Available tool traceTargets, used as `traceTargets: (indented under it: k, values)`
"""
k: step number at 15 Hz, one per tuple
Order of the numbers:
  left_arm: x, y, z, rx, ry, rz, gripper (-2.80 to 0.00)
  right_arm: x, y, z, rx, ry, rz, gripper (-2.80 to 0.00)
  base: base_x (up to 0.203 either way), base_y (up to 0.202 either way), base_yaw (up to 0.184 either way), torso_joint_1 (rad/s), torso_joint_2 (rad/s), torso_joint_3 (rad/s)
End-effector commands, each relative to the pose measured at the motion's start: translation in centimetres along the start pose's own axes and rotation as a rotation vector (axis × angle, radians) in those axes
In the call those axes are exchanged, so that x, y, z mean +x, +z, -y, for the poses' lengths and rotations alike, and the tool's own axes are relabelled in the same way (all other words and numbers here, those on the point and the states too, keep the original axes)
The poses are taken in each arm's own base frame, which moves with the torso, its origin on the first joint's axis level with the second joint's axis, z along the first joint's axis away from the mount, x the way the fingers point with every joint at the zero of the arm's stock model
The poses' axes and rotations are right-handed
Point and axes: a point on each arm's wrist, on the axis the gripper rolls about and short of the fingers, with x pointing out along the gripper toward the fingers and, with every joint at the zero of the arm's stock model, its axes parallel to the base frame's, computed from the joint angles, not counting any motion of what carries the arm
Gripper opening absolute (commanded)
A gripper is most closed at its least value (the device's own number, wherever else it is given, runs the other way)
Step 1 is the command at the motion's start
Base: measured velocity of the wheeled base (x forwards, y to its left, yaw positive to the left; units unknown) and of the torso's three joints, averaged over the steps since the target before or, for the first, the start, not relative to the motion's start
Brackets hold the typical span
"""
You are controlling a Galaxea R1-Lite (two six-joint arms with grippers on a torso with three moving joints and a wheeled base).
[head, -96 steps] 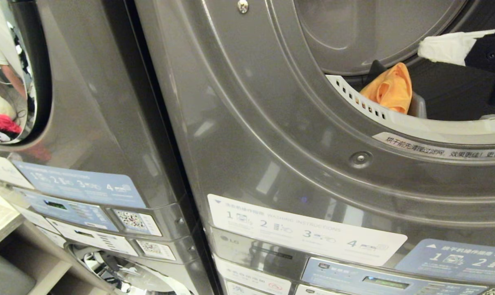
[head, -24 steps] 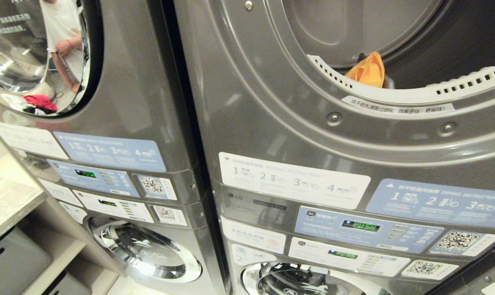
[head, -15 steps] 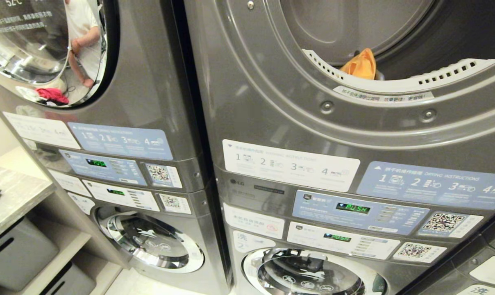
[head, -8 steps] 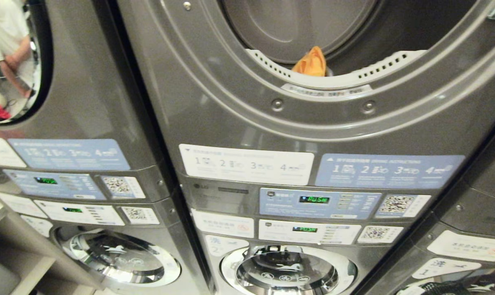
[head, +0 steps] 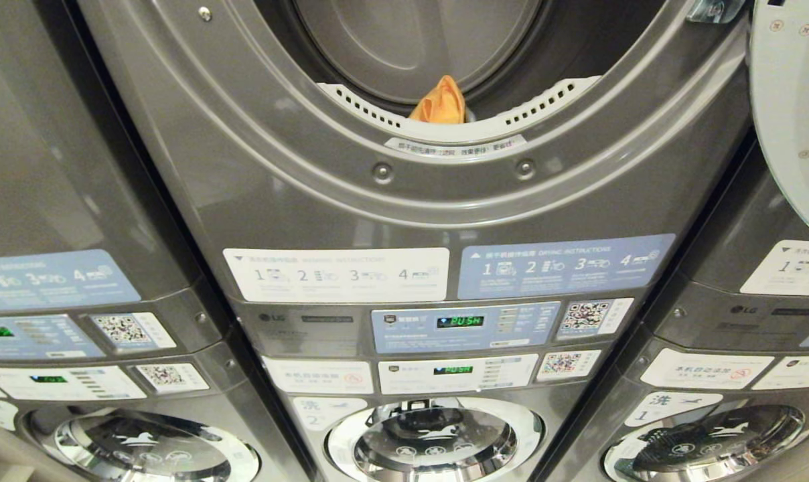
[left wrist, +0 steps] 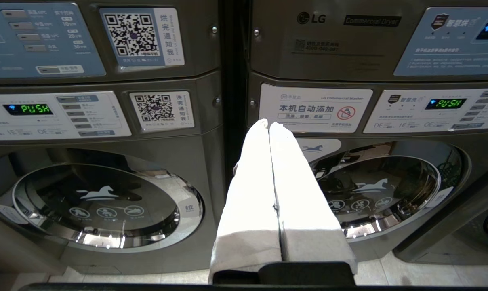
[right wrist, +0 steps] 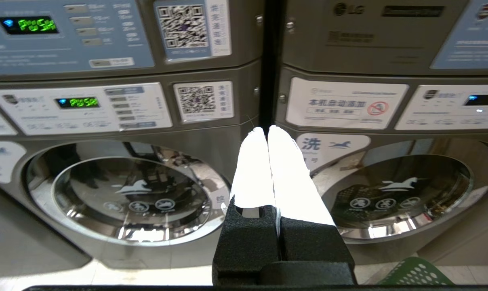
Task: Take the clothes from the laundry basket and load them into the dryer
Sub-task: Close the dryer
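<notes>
On the left side, the left gripper (left wrist: 269, 124) hangs low in front of the machines with its white fingers pressed together and nothing between them, pointing at the seam between two washer doors. In the middle, well above it in the head view, stands the dryer (head: 404, 174) with its round opening uncovered — an orange garment (head: 439, 104) lies just inside, against the perforated white rim (head: 545, 104) at the bottom of the drum mouth. To the right, the right gripper (right wrist: 267, 128) is likewise squeezed shut and empty, at about the same low height, aimed at the gap between two lower machines. Beside it, at the edge of the right wrist view, a corner of the green laundry basket (right wrist: 415, 275) shows on the floor — no clothes in it can be made out. So the basket lies below and to the right, nearer the right gripper, and the next garment would have to travel from there up and left to the drum mouth
</notes>
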Motion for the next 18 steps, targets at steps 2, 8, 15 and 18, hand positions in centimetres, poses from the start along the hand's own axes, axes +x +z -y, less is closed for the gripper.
traceTargets:
  k: [2, 8, 15, 18]
  values:
    - [0.01, 0.02, 0.0, 0.0, 0.001, 0.0, -2.8, 0.0, 0.01, 0.0, -0.001, 0.0, 0.001, -2.8, 0.0, 0.0, 0.0, 0.0, 0.0, 0.0]
    - [0.01, 0.01, 0.0, 0.003, 0.001, -0.001, -2.8, 0.0, 0.01, 0.0, -0.001, 0.0, 0.001, -2.8, 0.0, 0.0, 0.0, 0.0, 0.0, 0.0]
    - [0.01, 0.0, 0.0, 0.0, 0.001, -0.002, -2.8, 0.0, 0.01, 0.0, -0.001, 0.0, 0.001, -2.8, 0.0, -0.011, 0.002, 0.001, 0.0, 0.001]
    - [0.01, 0.0, 0.0, 0.0, 0.001, -0.002, -2.8, 0.0, 0.01, 0.0, -0.001, 0.0, 0.001, -2.8, 0.0, -0.178, 0.008, 0.001, 0.01, 0.004]
